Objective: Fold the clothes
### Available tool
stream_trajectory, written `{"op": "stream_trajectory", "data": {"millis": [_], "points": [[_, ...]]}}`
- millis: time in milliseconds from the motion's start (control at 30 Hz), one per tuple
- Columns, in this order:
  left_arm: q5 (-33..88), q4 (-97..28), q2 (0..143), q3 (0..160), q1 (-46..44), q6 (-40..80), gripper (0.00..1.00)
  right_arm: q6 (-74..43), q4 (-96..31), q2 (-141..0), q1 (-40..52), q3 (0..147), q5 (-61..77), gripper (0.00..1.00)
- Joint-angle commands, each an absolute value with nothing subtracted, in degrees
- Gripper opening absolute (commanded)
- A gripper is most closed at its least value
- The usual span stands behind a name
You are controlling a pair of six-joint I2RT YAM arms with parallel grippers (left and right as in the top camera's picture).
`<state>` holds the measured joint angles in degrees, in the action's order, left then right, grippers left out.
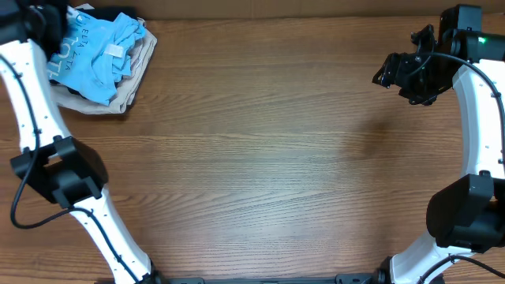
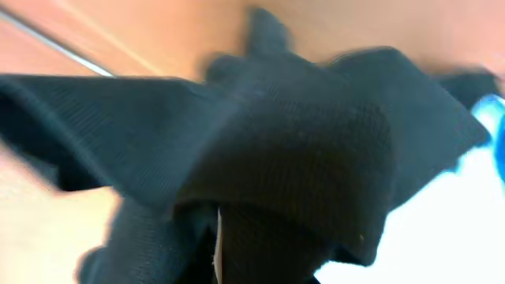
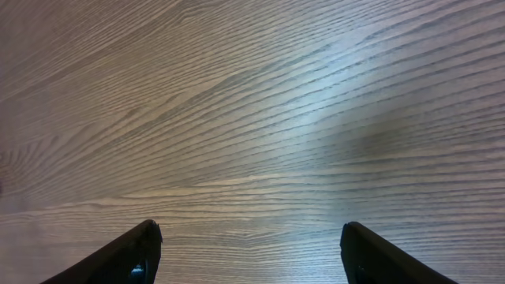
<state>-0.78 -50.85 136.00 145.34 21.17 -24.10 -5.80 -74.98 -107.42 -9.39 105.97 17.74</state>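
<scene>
Quick status:
- Writing: light blue shirt has white lettering. "ELTA" is readable, the rest is creased or too small. It lies on a crumpled beige garment at the table's far-left corner.
- Small white tag on the light blue shirt: no text legible.
- Left gripper: jaws closed, black shirt bunched up right at them and lifted off the wood beside the blue one. Cloth hides the fingers.
- Right gripper: jaws wide apart, holding nothing, over the bare brown wood-grain table.

- We take this for a robotics lab: a white-and-black left arm and right arm stand at a wood-grain table.
- We see black cables running along both arms.
</scene>
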Motion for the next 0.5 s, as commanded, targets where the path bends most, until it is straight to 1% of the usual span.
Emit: {"op": "stream_trajectory", "data": {"millis": [0, 100, 133, 167, 200, 233, 267, 300, 467], "points": [[2.22, -55.55, 134.61, 146.15, 17.37, -22.44, 0.04, -5.98, -74.72, -106.63, -9.34, 106.85, 17.69, 0.77], [4.36, -59.86, 134.63, 145.16, 15.62, -22.41, 0.05, -5.98, -74.63, -106.63, -9.34, 106.85, 17.67, 0.77], [5.41, -60.9, 134.63, 144.75, 15.05, -22.17, 0.12, -5.98, -74.59, -106.63, -9.34, 106.85, 17.67, 0.77], [6.52, -61.89, 134.63, 144.35, 14.46, -21.96, 0.24, -5.98, -74.5, -106.63, -9.34, 106.85, 17.69, 0.77], [7.62, -62.61, 134.63, 143.87, 13.85, -21.98, 0.39, -5.98, -74.46, -106.63, -9.34, 106.85, 17.69, 0.77], [8.19, -62.96, 134.63, 143.24, 13.26, -21.76, 0.59, -5.98, -74.32, -106.63, -9.34, 106.85, 17.69, 0.77], [8.45, -63.13, 134.63, 142.67, 12.67, -21.8, 1.0, -5.98, -74.24, -106.63, -9.34, 106.85, 17.69, 0.8], [8.4, -63.24, 134.63, 142.28, 12.12, -21.8, 1.0, -5.98, -74.22, -106.63, -9.34, 106.85, 17.69, 0.84], [7.09, -62.83, 134.56, 141.99, 10.94, -21.26, 1.0, -5.98, -74.19, -106.63, -9.34, 106.85, 17.69, 0.9]]}}
